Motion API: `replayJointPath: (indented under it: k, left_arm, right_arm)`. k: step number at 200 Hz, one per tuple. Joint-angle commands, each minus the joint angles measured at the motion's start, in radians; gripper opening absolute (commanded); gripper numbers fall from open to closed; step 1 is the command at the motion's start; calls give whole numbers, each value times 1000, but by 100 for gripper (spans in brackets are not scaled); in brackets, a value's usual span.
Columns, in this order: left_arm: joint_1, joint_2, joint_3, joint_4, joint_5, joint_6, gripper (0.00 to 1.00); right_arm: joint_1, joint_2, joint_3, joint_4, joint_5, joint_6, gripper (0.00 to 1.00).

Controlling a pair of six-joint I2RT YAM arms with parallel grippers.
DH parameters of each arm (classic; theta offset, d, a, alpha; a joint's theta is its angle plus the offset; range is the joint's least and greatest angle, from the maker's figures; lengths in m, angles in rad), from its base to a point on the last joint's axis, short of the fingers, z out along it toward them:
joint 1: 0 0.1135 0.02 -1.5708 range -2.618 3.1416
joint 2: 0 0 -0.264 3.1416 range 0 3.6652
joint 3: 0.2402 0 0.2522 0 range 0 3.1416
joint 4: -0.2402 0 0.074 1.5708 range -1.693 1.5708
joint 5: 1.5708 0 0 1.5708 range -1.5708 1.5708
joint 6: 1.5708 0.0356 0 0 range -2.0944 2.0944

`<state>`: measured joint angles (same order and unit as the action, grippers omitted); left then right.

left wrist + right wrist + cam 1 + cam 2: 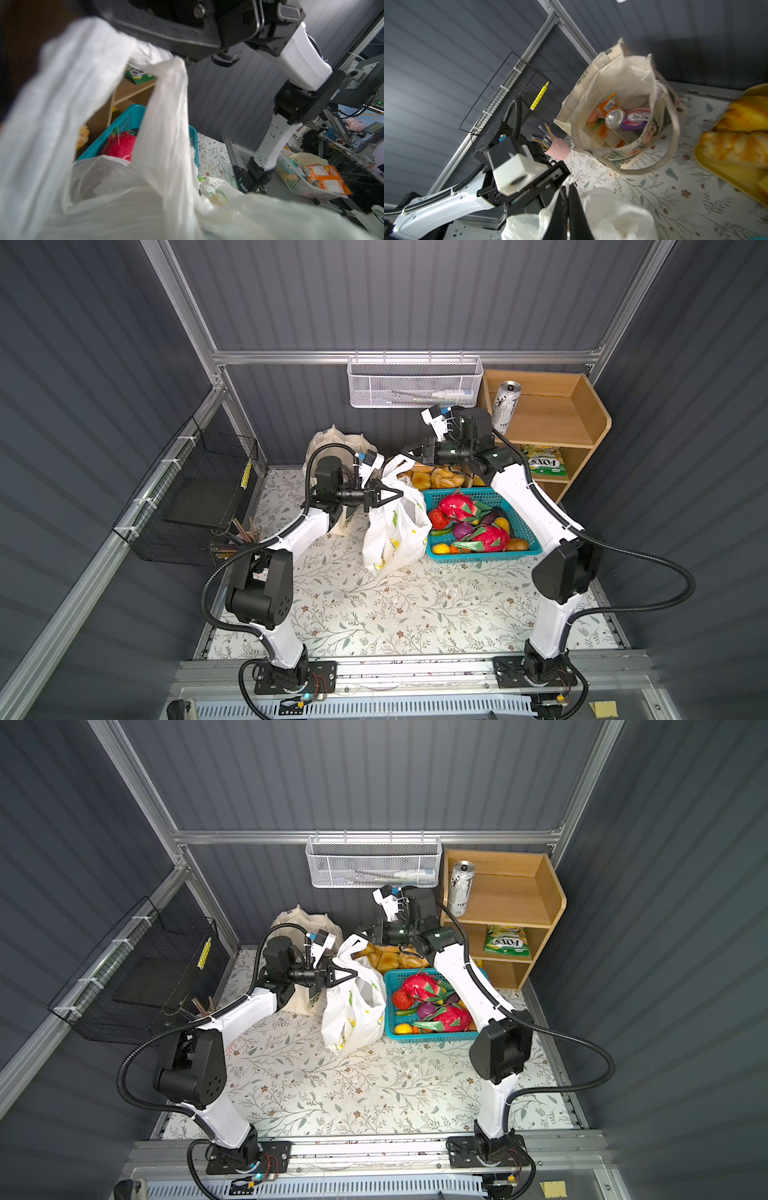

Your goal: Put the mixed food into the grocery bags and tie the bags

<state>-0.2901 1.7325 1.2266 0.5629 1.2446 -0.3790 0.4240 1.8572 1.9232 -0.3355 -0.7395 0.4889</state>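
The white lemon-print plastic bag stands mid-table, one handle pulled up. My left gripper is shut with its tips empty, handle plastic looped over it; in the left wrist view plastic hides its jaws. My right gripper is shut on one handle, thin plastic pinched between its fingers. Behind stands the cream tote, open, holding an orange packet, a can and a purple pouch. Another tall can and a green FOX'S pouch are on the shelf.
A teal basket of toy fruit touches the plastic bag's right side, with a yellow bread tray behind it. The wooden shelf is at the back right. A black wire basket and pen cup are at the left; a white mesh basket hangs on the rail.
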Motion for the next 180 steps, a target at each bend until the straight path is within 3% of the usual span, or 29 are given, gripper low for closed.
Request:
replayJointPath:
  k: [1,57,106,141,180]
  left_arm:
    - [23,9,-13,319,-23,-240,0]
    - [25,2,18,118,-65,-97,0]
    - [25,-3,37,53,-73,-63,0]
    - [25,-4,47,53,-55,-67,0]
    - [26,-10,57,10,17,-44,0]
  right_arm:
    - [9,-140,-151,83,126,-23,0]
    - [110,-352,-465,171,308,-38,0]
    - [169,-335,-618,219,349,-9,0]
    - [166,-214,-578,260,337,28,0]
    - [164,-192,-534,276,339,36,0]
